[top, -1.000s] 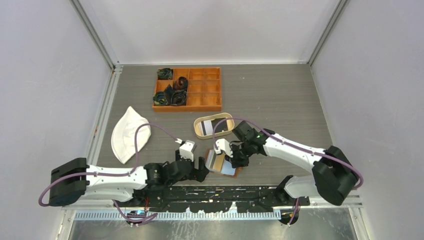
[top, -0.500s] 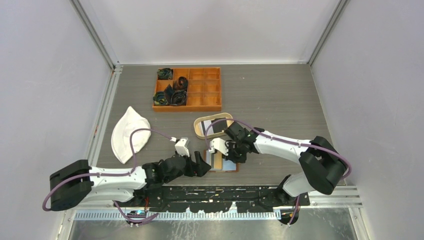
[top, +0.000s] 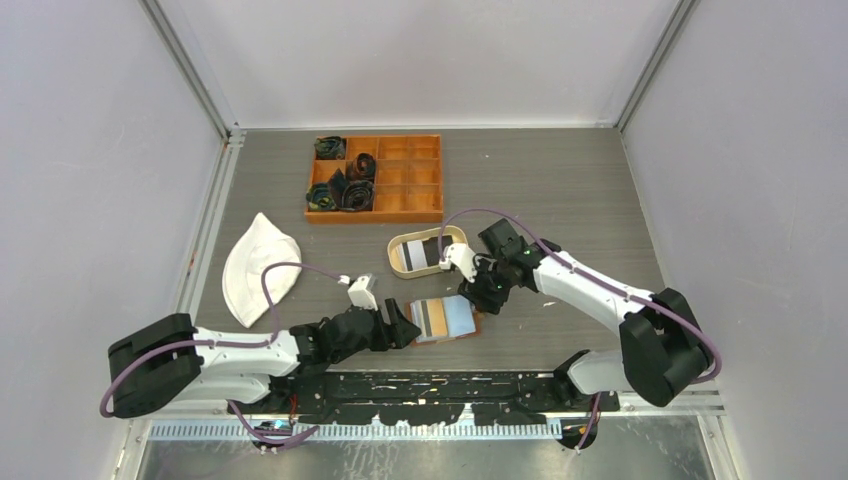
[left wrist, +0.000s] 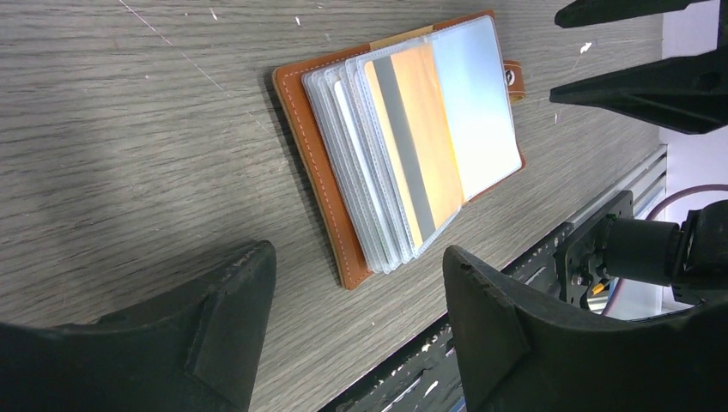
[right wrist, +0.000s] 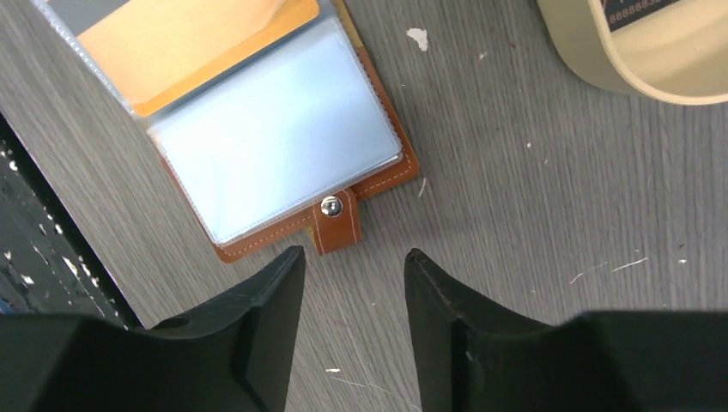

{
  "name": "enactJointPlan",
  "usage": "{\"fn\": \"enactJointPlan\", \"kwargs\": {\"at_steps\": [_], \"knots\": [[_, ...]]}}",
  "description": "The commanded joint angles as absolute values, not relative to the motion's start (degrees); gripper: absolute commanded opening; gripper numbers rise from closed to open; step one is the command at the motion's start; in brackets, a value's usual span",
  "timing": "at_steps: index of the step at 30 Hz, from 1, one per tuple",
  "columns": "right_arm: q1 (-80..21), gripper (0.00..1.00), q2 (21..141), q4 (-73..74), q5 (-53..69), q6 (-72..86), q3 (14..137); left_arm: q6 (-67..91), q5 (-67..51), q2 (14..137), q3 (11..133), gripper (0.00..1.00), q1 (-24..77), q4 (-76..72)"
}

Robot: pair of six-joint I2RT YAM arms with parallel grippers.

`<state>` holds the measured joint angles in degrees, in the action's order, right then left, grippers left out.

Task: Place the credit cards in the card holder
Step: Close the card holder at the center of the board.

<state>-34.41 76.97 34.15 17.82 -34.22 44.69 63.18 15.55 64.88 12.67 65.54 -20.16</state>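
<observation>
The card holder [top: 445, 320] lies open and flat near the table's front edge, brown leather [left wrist: 319, 172] with clear sleeves and a snap tab [right wrist: 336, 225]. An orange striped card [left wrist: 421, 129] and a light blue card [right wrist: 275, 146] show in its sleeves. More credit cards [top: 430, 252], black and white, lie in the oval beige tray [top: 395, 255]. My left gripper [top: 404, 325] [left wrist: 356, 256] is open and empty at the holder's left edge. My right gripper [top: 482, 293] [right wrist: 354, 255] is open and empty over bare table just beyond the snap tab.
An orange compartmented box [top: 415, 190] holding dark rolled items stands at the back. A white cloth piece [top: 258, 270] lies at the left. The black front rail [top: 430, 385] runs close below the holder. The tray wall [right wrist: 618, 69] sits close to my right gripper.
My right gripper has opened and moved forward toward the oval tray, off the holder. The holder has settled flat and open. My left gripper has narrowed a little and stays at the holder's left edge.
</observation>
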Motion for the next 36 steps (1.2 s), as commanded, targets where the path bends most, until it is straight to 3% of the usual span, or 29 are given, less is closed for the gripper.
{"fn": "enactJointPlan", "kwargs": {"at_steps": [1, 7, 10, 12, 15, 19, 22, 23, 36], "knots": [[-34.0, 0.56, 75.3, 35.9, 22.4, -39.9, 44.8, 64.1, 15.8, 65.2, 12.4, 0.71, 65.3, -23.7], [-38.1, 0.62, 77.8, 32.2, 18.0, -42.4, 43.3, 64.2, 15.2, 66.7, 12.8, 0.70, 65.2, -24.3], [-40.9, 0.60, 80.4, 30.3, 13.9, -43.4, 42.8, 64.5, 14.9, 67.9, 13.2, 0.70, 65.3, -24.8], [-41.5, 0.56, 81.4, 29.4, 12.1, -43.1, 42.7, 64.6, 14.6, 68.8, 13.2, 0.68, 65.3, -25.5], [-41.6, 0.37, 81.3, 28.7, 11.0, -42.2, 42.6, 64.5, 14.4, 70.3, 13.3, 0.67, 64.9, -25.8], [-41.6, 0.21, 79.5, 28.2, 11.4, -40.8, 42.3, 64.5, 13.4, 73.0, 13.3, 0.66, 64.2, -27.6], [-41.5, 0.11, 78.6, 28.8, 13.5, -39.1, 42.6, 64.4, 12.0, 74.6, 12.8, 0.60, 63.8, -32.2], [-41.4, 0.09, 78.4, 29.1, 14.4, -38.7, 42.8, 64.2, 11.7, 75.2, 12.8, 0.54, 63.8, -33.8], [-38.4, 0.05, 76.3, 32.3, 24.7, -32.0, 46.0, 58.7, 8.6, 73.7, 13.7, 0.51, 63.8, -43.6]]}}
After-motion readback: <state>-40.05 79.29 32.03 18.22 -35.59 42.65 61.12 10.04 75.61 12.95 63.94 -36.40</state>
